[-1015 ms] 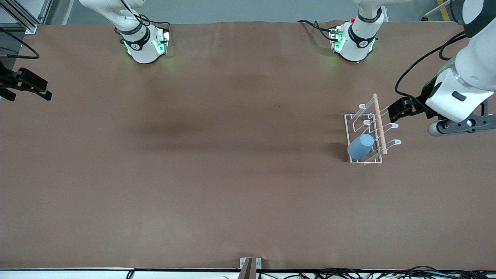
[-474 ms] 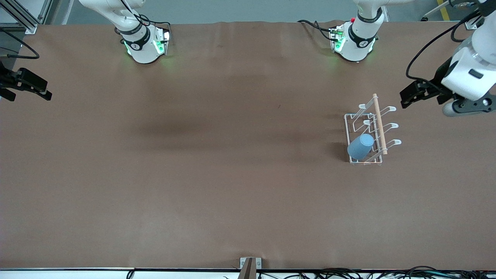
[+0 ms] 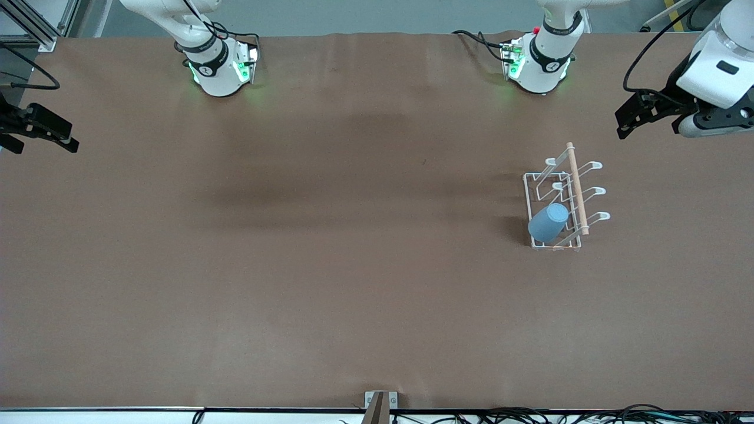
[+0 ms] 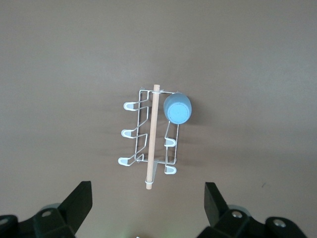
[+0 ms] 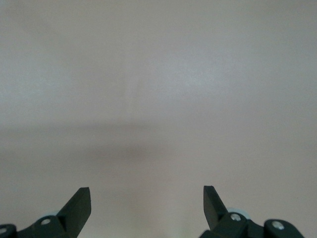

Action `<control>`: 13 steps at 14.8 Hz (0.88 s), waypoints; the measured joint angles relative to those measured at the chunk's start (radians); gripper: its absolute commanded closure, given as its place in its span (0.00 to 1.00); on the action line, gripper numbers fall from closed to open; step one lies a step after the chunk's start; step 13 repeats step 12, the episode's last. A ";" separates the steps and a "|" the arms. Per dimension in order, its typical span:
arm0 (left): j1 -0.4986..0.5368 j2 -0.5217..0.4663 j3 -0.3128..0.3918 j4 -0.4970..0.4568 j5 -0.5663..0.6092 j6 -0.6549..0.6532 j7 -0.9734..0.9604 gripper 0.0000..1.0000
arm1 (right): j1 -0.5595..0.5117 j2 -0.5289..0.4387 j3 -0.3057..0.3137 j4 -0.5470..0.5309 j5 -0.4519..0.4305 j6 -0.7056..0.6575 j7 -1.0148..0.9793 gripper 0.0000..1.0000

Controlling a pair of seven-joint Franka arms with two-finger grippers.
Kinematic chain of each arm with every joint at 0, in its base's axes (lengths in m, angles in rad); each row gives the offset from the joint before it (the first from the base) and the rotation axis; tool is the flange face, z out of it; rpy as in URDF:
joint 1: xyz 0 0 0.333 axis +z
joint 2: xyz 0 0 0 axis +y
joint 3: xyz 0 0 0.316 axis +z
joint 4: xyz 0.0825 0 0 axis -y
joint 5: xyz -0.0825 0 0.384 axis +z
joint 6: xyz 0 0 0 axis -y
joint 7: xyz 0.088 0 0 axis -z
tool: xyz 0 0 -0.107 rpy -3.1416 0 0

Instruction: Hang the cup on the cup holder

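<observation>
Black fingers (image 4: 79,201) of your left gripper (image 3: 629,118) stand spread wide with nothing between them, up in the air over the brown table (image 3: 330,265) at the left arm's end. Out from there you find the white wire cup holder (image 3: 559,203) standing on the table, with the light-blue cup (image 3: 548,222) hung upside down on the peg nearest the front camera. Your right gripper (image 3: 50,132) waits, fingers apart and empty, over the right arm's end.

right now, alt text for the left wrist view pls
A small light-blue plastic cup hangs upside down on a peg of the white wire cup holder with its wooden dowel, on the brown table. The open left gripper hovers above, empty.
</observation>
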 measured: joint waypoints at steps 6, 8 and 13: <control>0.001 -0.006 0.001 -0.001 -0.041 -0.005 0.028 0.00 | 0.000 0.000 0.000 0.000 0.000 0.000 0.000 0.00; 0.001 -0.006 0.002 -0.001 -0.042 -0.006 0.044 0.00 | 0.000 0.000 0.000 0.000 0.000 0.000 0.000 0.00; 0.001 -0.006 0.003 -0.001 -0.042 -0.008 0.098 0.00 | 0.000 0.000 -0.001 0.000 0.000 0.000 0.000 0.00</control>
